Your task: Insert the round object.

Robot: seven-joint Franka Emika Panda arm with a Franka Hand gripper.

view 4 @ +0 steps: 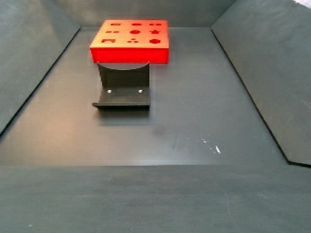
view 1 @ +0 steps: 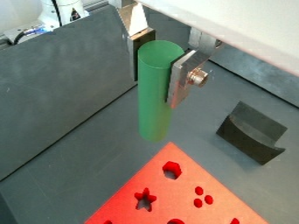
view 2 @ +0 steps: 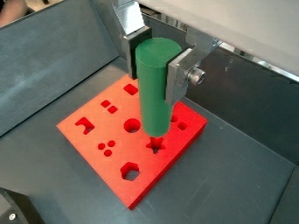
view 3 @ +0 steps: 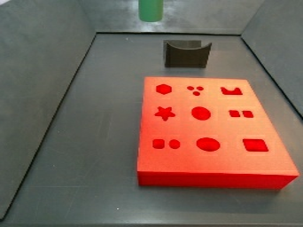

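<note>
Grey matte table (view 3: 71, 168) with raised grey walls on all sides; same enclosure in both side views.

I see the pincer (view 1: 156, 70) in both wrist views, also at (view 2: 156, 66). Its flat silver fingers (view 1: 183, 77) are clamped on the upper part of the round object (view 1: 156, 92), a plain green cylinder, held upright with its lower end hanging free. The grip is on the peg's sides; a finger plate with a bolt shows on one side (view 2: 184, 74), and the other plate is partly hidden behind the peg.

In a wrist view the round object (view 2: 156, 87) hangs above the red block (view 2: 93, 131), clear of its surface; its lower end overlaps the star-shaped hole (view 2: 156, 143) in that picture, but I cannot tell which hole it is truly over.

In a side view only the lower end of the round object (view 3: 151, 10) enters at the upper edge, well above the table and beyond the dark grey holder (view 3: 186, 53); the pincer itself is out of that frame.

Red block (view 3: 213, 133) lies flat on the table, with a hexagon, star, circles, ovals and squares cut into its top. The holder (view 4: 123, 94) sits just beside one edge of the red block (view 4: 131, 41); I cannot tell whether they touch.
</note>
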